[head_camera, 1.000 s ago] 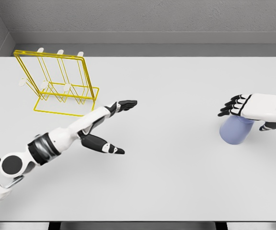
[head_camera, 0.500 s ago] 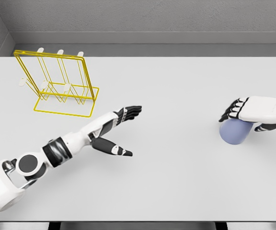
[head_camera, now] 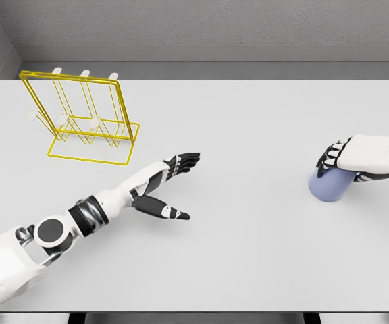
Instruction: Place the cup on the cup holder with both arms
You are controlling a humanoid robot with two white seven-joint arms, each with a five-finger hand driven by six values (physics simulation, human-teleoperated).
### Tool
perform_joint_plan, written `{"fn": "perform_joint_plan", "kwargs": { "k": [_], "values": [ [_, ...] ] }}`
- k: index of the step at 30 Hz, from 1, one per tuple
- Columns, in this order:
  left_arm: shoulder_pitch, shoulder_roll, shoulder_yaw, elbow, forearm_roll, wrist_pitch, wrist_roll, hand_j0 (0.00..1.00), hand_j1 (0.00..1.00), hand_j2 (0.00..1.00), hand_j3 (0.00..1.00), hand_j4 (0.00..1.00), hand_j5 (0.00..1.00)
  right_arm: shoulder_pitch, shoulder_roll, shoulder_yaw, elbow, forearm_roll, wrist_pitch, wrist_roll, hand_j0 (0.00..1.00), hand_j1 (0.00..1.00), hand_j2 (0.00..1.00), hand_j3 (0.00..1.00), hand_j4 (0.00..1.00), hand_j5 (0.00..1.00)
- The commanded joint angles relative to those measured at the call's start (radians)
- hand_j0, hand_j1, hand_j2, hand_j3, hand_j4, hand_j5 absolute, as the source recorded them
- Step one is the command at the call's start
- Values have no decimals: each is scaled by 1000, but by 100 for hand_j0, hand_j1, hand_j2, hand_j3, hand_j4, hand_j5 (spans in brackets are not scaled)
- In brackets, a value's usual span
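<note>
We see the right hand (head_camera: 356, 159) curled over the lavender cup (head_camera: 329, 185) beneath its fingers; the left hand (head_camera: 171, 182), fingers spread wide and empty, lies near the yellow cup holder (head_camera: 80, 116).

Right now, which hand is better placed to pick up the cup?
Right. The right hand is already on top of the blue cup at the table's right side, while the left hand lies open mid-table, far from it.

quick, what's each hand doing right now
Left hand: open, fingers spread, holding nothing, over the table.
Right hand: fingers curled over the blue cup, gripping it.
</note>
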Motion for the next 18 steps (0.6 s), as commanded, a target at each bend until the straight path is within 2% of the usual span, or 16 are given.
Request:
{"fn": "perform_joint_plan", "kwargs": {
  "k": [1,9,13,17,18],
  "values": [
    [0,-1,0,0,2,0,0,100,100,100,100,100,100,0,-1,-4,-2,-8,2,-1,56,56,56,56,56,56],
    [0,-2,2,10,2,-2,0,100,100,100,100,100,100,-3,-15,-54,-55,-14,2,24,53,53,53,53,53,53],
    [0,-1,3,10,4,-3,1,100,100,100,100,100,100,-3,-21,-110,-118,-17,2,44,52,52,52,52,52,52],
    [0,-1,5,10,4,-3,0,100,100,100,100,100,100,-9,-21,-130,-178,-14,2,45,50,50,50,50,50,50],
    [0,-1,6,10,4,-3,0,100,100,100,100,100,100,-9,-19,-130,-212,-11,2,45,50,50,50,50,50,50]
  ]
}}
